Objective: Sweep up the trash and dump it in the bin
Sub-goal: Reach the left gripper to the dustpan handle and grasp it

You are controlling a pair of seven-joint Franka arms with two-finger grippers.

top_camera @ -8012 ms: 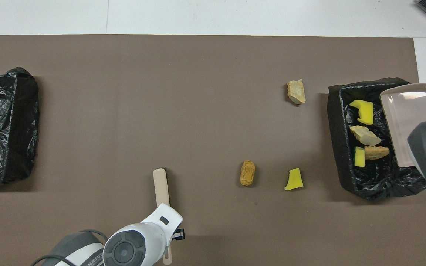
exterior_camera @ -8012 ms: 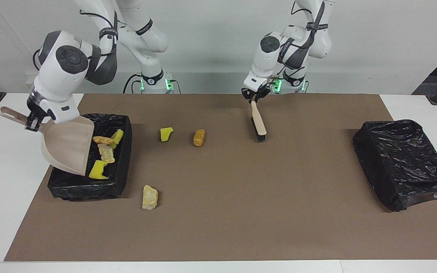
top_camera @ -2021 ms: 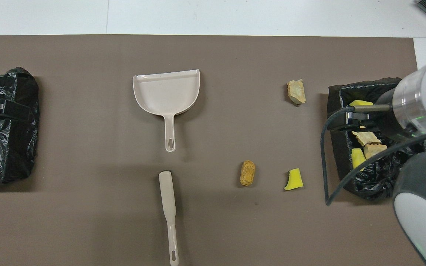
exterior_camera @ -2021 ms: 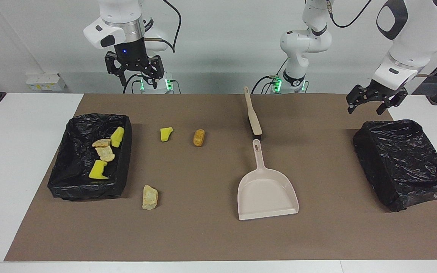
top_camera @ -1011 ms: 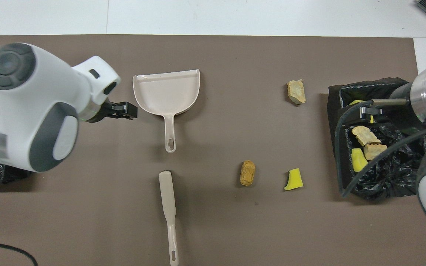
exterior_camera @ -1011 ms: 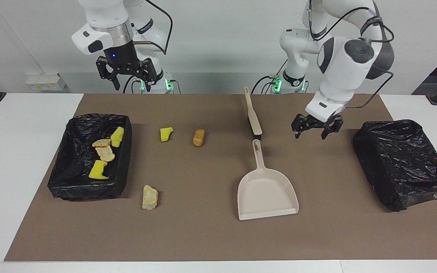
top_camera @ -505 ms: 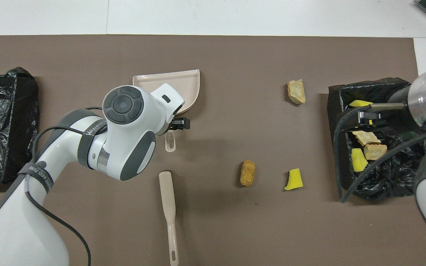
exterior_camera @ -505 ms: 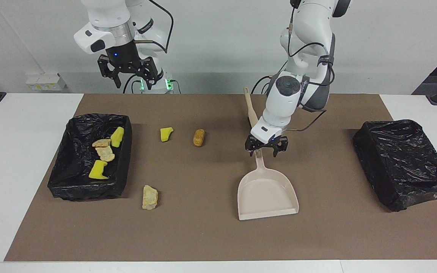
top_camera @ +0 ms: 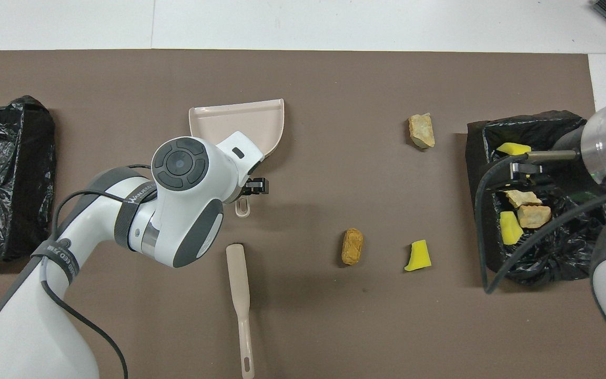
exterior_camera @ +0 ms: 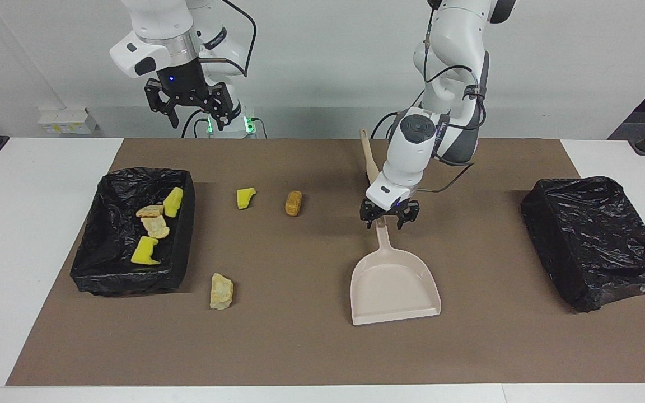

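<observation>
The beige dustpan (exterior_camera: 394, 286) lies flat on the brown mat, handle toward the robots; in the overhead view the dustpan (top_camera: 240, 122) is partly covered by my left arm. My left gripper (exterior_camera: 383, 221) is open and low, its fingers above the dustpan's handle. The beige-handled brush (exterior_camera: 368, 159) (top_camera: 242, 300) lies nearer the robots. Three trash pieces lie on the mat: a yellow sponge chunk (exterior_camera: 245, 197) (top_camera: 418, 256), an orange-brown piece (exterior_camera: 294, 202) (top_camera: 352, 246) and a pale lump (exterior_camera: 221, 291) (top_camera: 421, 130). Several more lie in the black-lined bin (exterior_camera: 185, 235). My right gripper (exterior_camera: 190, 107) is open and raised near its base.
A second black-lined bin (exterior_camera: 597, 240) (top_camera: 8, 179) stands at the left arm's end of the mat. The bin holding trash (top_camera: 475, 173) stands at the right arm's end. White table shows around the mat.
My left gripper swung in from over the second bin and came down over the dustpan's handle. In the last half second it shifted slightly toward the robots. The right gripper stays raised.
</observation>
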